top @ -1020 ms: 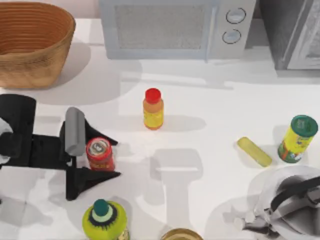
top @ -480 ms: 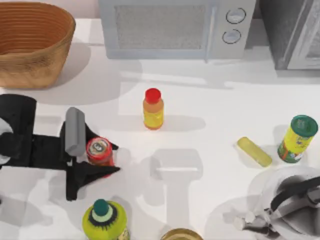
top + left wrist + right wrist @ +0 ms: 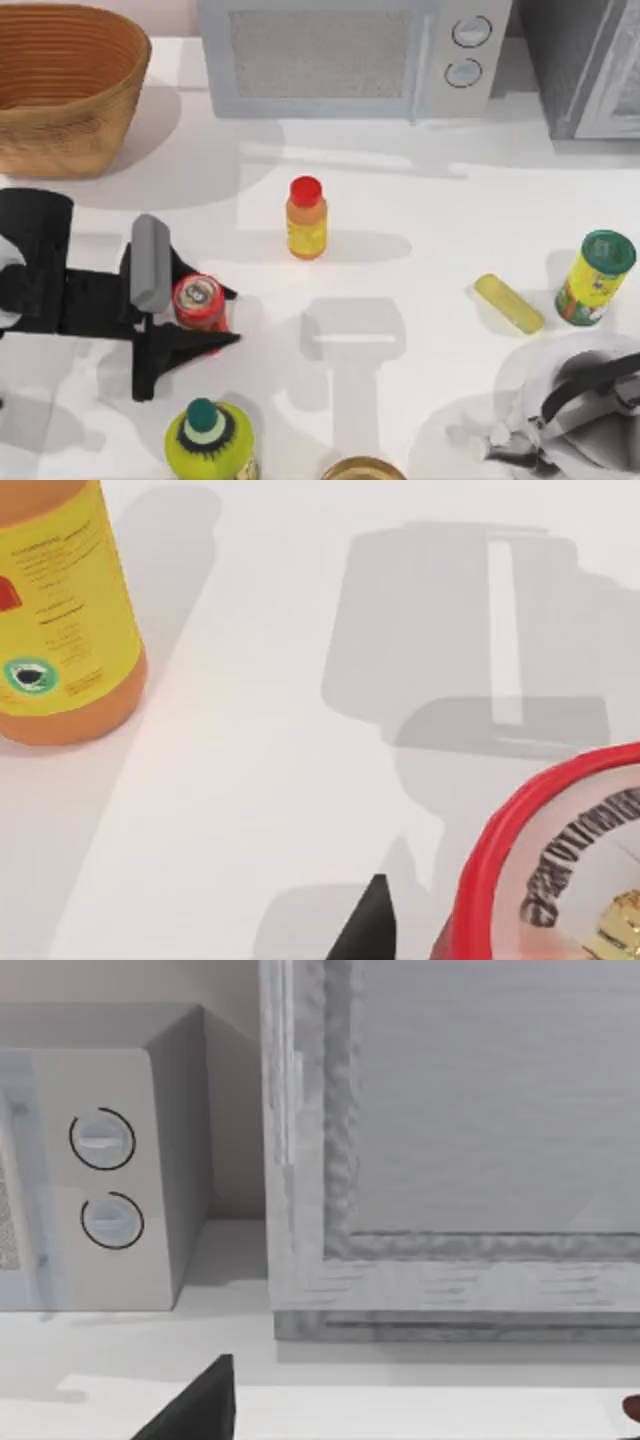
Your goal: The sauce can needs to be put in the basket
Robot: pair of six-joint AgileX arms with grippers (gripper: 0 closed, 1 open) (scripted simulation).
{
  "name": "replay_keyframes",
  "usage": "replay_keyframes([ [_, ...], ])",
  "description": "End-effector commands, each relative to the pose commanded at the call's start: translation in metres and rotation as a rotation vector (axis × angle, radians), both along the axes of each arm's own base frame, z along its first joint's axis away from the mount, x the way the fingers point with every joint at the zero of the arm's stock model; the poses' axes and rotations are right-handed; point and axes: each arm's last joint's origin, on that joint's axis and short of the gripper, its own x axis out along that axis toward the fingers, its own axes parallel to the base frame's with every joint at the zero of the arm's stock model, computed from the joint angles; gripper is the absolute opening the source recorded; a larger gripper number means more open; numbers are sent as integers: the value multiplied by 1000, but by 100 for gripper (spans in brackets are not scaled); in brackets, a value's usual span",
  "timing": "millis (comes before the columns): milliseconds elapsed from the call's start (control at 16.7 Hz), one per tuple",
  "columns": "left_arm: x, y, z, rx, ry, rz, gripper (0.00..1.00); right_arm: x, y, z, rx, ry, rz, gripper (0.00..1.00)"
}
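While clamped on can [image 3: 199, 301] well below basket [image 3: 62, 85], left gripper [image 3: 190, 312]; right gripper [image 3: 500, 440] state unclear.

Basket [image 3: 60, 95]: woven wicker, ribbed, rough. Sauce can [image 3: 200, 303]: shiny silver metal lid, glossy red label. Left pincer [image 3: 190, 312]: matt black fingers. Desk [image 3: 430, 250]: smooth white, matt. Microwave [image 3: 350, 55]: smooth pale casing.

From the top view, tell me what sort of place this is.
Probably a kitchen counter, in simulation: a microwave stands at the back, a wicker basket sits at the far left, and a sauce can, a red-capped bottle and a green-lidded canister stand about.
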Motion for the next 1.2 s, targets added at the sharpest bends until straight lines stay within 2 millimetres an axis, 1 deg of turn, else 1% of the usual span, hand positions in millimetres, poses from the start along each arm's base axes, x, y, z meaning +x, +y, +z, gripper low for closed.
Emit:
replay_keyframes([
  [120, 6, -1, 6, -8, -5, -8, 0, 0, 0, 0, 0, 0, 0, 100],
  [240, 21, -1, 20, -19, -13, -8, 0, 0, 0, 0, 0, 0, 0, 100],
  [360, 44, 4, 44, -29, -24, 10, 0, 0, 0, 0, 0, 0, 0, 100],
  [480, 72, 16, 79, -36, -43, 53, 0, 0, 0, 0, 0, 0, 0, 100],
  [600, 98, 38, 119, -38, -54, 122, 0, 0, 0, 0, 0, 0, 0, 100],
  [720, 118, 68, 159, -36, -51, 214, 0, 0, 0, 0, 0, 0, 0, 100],
  [840, 132, 102, 193, -31, -40, 319, 0, 0, 0, 0, 0, 0, 0, 100],
  [900, 137, 119, 208, -28, -34, 372, 0, 0, 0, 0, 0, 0, 0, 100],
  [1020, 143, 152, 229, -24, -18, 473, 0, 0, 0, 0, 0, 0, 0, 100],
  [1140, 146, 179, 240, -19, -3, 558, 0, 0, 0, 0, 0, 0, 0, 100],
  [1200, 146, 189, 243, -17, 2, 591, 0, 0, 0, 0, 0, 0, 0, 100],
])
